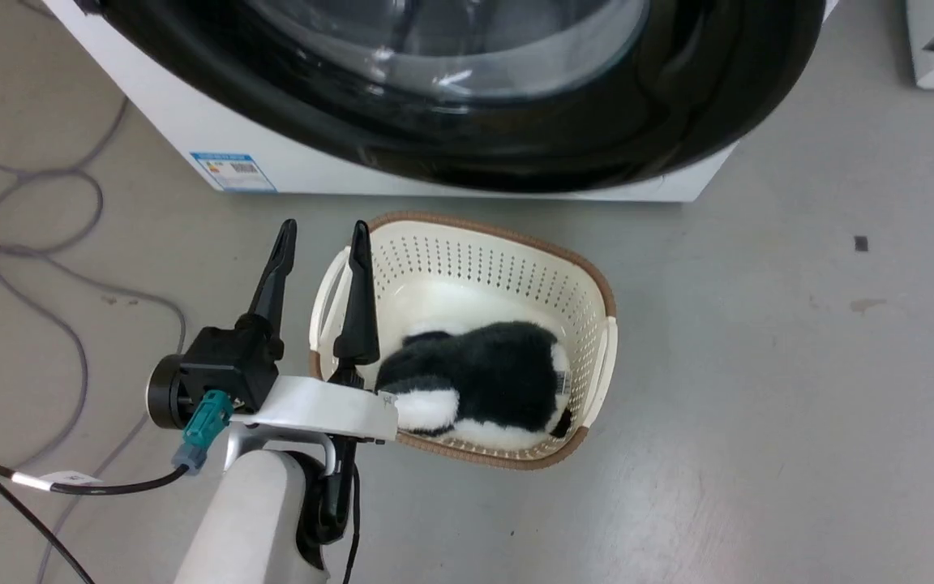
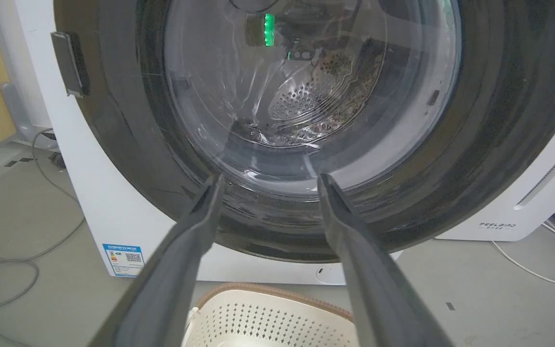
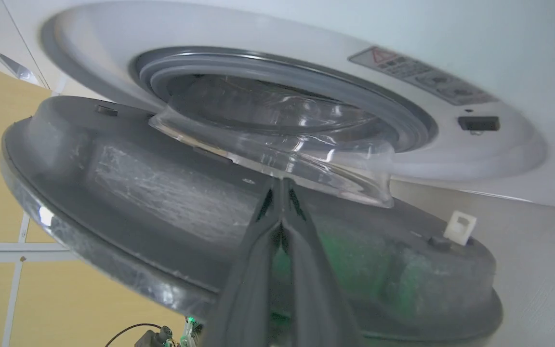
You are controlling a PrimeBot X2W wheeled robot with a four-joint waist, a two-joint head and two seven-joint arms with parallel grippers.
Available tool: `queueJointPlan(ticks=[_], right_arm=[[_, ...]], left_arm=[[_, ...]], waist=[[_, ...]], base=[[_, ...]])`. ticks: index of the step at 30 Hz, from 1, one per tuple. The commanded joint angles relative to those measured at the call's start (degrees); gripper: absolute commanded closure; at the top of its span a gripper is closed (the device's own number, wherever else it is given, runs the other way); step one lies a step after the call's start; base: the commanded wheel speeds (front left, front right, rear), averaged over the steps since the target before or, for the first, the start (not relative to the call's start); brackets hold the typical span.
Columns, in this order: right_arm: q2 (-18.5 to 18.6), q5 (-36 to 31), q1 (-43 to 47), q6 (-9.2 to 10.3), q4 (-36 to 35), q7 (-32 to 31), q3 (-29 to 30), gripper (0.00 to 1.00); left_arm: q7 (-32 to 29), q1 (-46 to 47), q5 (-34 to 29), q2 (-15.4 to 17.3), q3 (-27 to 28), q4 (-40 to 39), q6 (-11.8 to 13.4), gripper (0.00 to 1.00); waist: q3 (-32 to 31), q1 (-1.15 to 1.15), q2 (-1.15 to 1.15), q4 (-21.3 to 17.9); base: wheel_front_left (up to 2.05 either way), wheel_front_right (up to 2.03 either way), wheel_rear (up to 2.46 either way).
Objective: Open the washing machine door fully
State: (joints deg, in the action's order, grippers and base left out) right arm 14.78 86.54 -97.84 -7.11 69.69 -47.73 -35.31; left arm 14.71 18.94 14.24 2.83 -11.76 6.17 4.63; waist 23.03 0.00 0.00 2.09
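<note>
Although the door (image 3: 162, 202) stands off its seat, it is only partly swung. In the right wrist view its inner face and glass bowl sit clear of the gasket (image 3: 277, 67), the gap widest toward 3 o'clock by the latch slot (image 3: 479, 123). The right gripper (image 3: 282, 185) has its fingers pressed together, tips at the bowl's edge, judged placed to push the door outward; contact cannot be confirmed. The left gripper (image 1: 324, 227), at 8 o'clock in the head view, is spread and holds nothing; it faces the door's outer glass, apparently on standby. The machine (image 1: 313, 170) spans 12 o'clock, its top cut off. A basket (image 1: 516, 239) with a plush toy (image 1: 483, 381) sits just before it. The hinge is hidden and the opening angle is hard to gauge.
</note>
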Motion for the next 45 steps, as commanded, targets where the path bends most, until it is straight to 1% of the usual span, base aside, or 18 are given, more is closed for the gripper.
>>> queueJointPlan(ticks=[1,8,13,14,23,24,26,27,32,36,40,41,43,45], right_arm=[[-0.1,0.5,2.7,-0.37,-1.0,-1.3,-0.4,1.0],[-0.1,1.4,10.3,-0.37,-5.1,-4.6,-0.9,1.0],[-0.1,2.5,16.3,-0.37,-9.4,-6.7,-1.1,1.0],[0.0,3.3,20.1,-0.37,-12.4,-7.7,-1.1,1.0],[-0.1,6.2,31.5,-0.37,-22.1,-10.3,-1.5,1.0],[-0.1,6.2,31.5,-0.37,-22.1,-10.3,-1.5,1.0],[-0.4,7.0,33.8,-0.37,-24.3,-10.7,-1.6,1.0],[-0.7,8.0,37.0,-0.37,-27.8,-11.2,-2.2,1.0],[-1.4,9.4,41.7,-0.37,-34.3,-11.8,-3.8,1.0],[-1.4,10.5,44.9,-0.37,-39.2,-11.8,-5.4,1.0],[-0.9,11.4,47.1,-0.37,-42.3,-11.0,-7.1,1.0],[-0.1,12.3,48.3,-0.37,-43.6,-10.1,-7.9,1.0],[0.3,13.4,49.1,-0.37,-44.1,-8.5,-7.7,1.0],[0.7,13.9,50.0,-0.37,-44.8,-4.3,-6.5,1.0]], left_arm=[[0.3,0.0,0.1,0.1,0.1,0.5,0.1,0.0],[0.3,-1.8,0.1,0.1,0.2,2.3,-0.2,0.0],[0.3,-3.3,0.0,0.3,0.6,3.1,-0.2,0.0],[0.3,-4.2,-0.1,0.6,0.8,3.6,-0.3,0.0],[0.3,-6.5,0.1,0.8,0.2,4.9,-0.4,0.0],[0.3,-6.5,0.1,0.8,0.2,4.9,-0.4,0.0],[0.3,-7.0,0.2,0.8,0.1,5.0,-0.4,0.0],[0.2,-7.7,0.3,0.9,-0.2,5.2,-0.3,0.0],[0.0,-8.7,0.4,1.3,-0.4,5.0,-0.1,0.0],[-0.3,-9.3,0.4,1.8,-0.5,4.7,0.0,0.0],[-0.7,-9.6,0.3,2.3,-0.8,4.4,0.1,0.0],[-0.9,-9.7,0.2,2.6,-1.0,4.2,0.2,0.0],[-1.0,-9.8,0.1,2.8,-1.2,4.0,0.2,0.0],[-1.2,-9.9,0.1,3.0,-1.3,3.8,0.3,0.0]], waist=[[-1.0,0.0,0.0,-0.2],[-4.7,0.0,0.0,-0.3],[-7.2,0.0,0.0,-0.3],[-8.6,0.0,0.0,-0.3],[-12.6,0.0,0.0,0.1],[-12.6,0.0,0.0,0.1],[-13.2,0.0,0.0,0.2],[-14.2,0.0,0.0,0.3],[-15.0,0.0,0.0,0.3],[-15.2,0.0,0.0,0.4],[-15.3,0.0,0.0,0.6],[-15.3,0.0,0.0,0.8],[-15.4,0.0,0.0,0.9],[-15.6,0.0,0.0,1.0]], base=[[0.0,0.0,0.0],[0.0,0.0,0.0],[0.0,0.0,0.0],[0.0,0.0,0.0],[0.0,0.0,0.0],[0.0,0.0,0.0],[0.0,0.0,0.0],[0.0,0.0,0.0],[0.0,0.0,0.0],[0.0,0.0,0.0],[0.0,0.0,0.0],[0.0,0.0,0.0],[0.0,0.0,0.0],[0.0,0.0,0.0]])
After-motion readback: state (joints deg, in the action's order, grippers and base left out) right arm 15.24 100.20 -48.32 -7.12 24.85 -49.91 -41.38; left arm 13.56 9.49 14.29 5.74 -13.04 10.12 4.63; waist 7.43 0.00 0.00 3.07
